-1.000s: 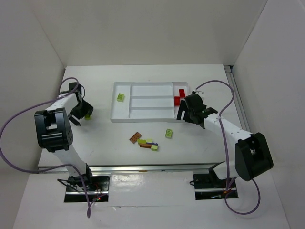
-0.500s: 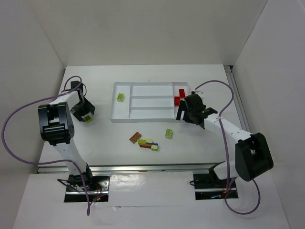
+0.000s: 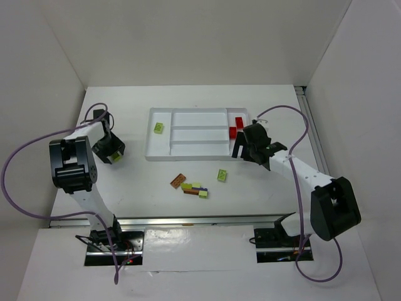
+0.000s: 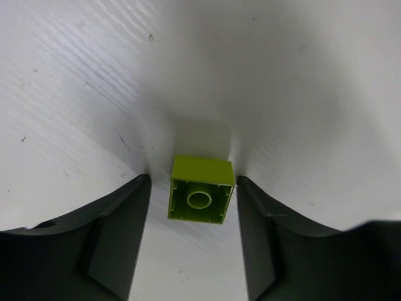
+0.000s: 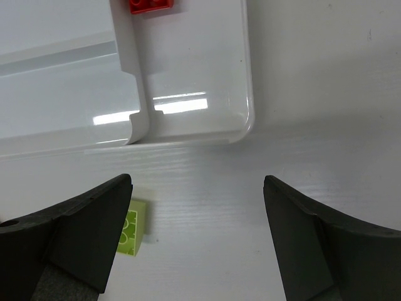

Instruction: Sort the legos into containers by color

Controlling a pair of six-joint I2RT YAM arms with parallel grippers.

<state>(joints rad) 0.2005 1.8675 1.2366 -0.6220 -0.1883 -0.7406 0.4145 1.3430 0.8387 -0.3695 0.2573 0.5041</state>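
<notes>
Straddling a tiny lime green studded plastic brick (image 4: 200, 197) with the black two-finger left tool (image 4: 193, 178), well to the left of the flat white rectangular plastic tray (image 3: 188, 110). Holding nothing: standing partly open, nearly brushing the brick with one finger and leaving a plain gap at the other. Showing the brick's hollow underside to the wrist camera, down on the white bench (image 3: 138, 188).

Risking, probably, an uneven squeeze: pushing the brick sideways with the nearer finger before pinching it, twisting it, or flicking it out across the bench. Risking too a shallow hold on so small a piece, and so dropping it in the carry or letting it fall into a wrong section. Aiming, most likely, for the narrow left-end section, already holding another lime green brick (image 3: 159, 128), and not the narrow right-end section, holding the red bricks (image 3: 238, 121).

Hovering with the black right tool (image 5: 197, 182) spread wide and empty, just beside the tray's near right corner, close to a loose lime green brick (image 5: 131, 226). Risking there a nudge to the tray or to that brick on any descent. Leaving a small cluster of brown-orange, lime and purple bricks (image 3: 193, 186) unsorted on the bench between the arms.
</notes>
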